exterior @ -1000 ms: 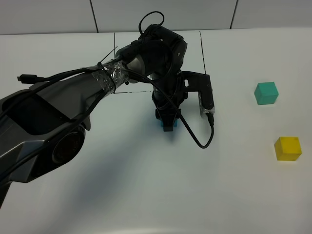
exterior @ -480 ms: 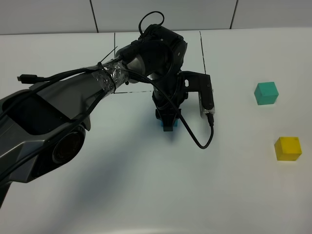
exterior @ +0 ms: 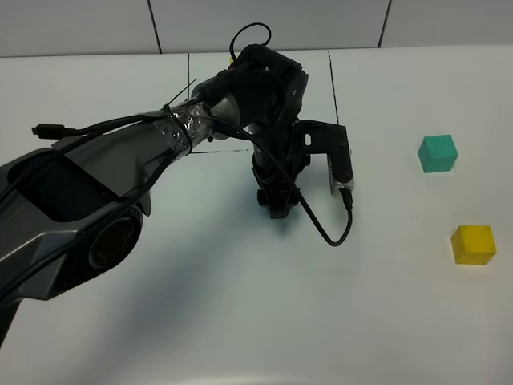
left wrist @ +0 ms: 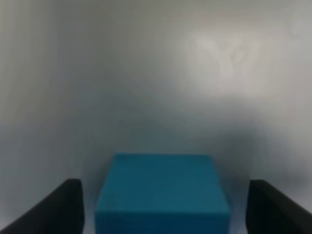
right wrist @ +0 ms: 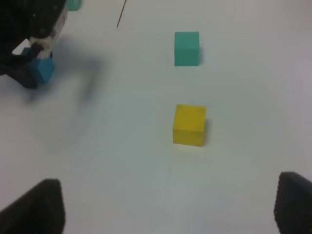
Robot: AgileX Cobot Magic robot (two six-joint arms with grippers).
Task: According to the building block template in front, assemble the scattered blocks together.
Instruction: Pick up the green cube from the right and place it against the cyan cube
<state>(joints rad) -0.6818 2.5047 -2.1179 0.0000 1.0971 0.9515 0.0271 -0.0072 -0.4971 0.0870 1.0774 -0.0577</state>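
Observation:
The sky-blue block [left wrist: 163, 192] rests on the white table between the fingers of my left gripper [left wrist: 163, 214], which is open, with a small gap on each side. From above, the left gripper [exterior: 276, 204] points down mid-table and hides that block. The teal-green block [exterior: 438, 152] and the yellow block [exterior: 473, 244] lie apart at the right. My right gripper [right wrist: 165, 209] is open over bare table, with the yellow block [right wrist: 189, 124] and the teal-green block [right wrist: 186, 48] ahead of it. The template's black frame [exterior: 331, 80] lies behind the left arm, which covers its cubes.
The left arm [exterior: 160, 136] and its looping cable [exterior: 337, 233] stretch from the lower left to the table's middle. The white table [exterior: 240, 321] runs back to a tiled wall. The right wrist view shows the left gripper [right wrist: 29, 63] beside the blue block [right wrist: 43, 68].
The left gripper has opened and let go of the blue block, which stays on the table. From above, the blue block no longer shows under the gripper. The other blocks have not moved.

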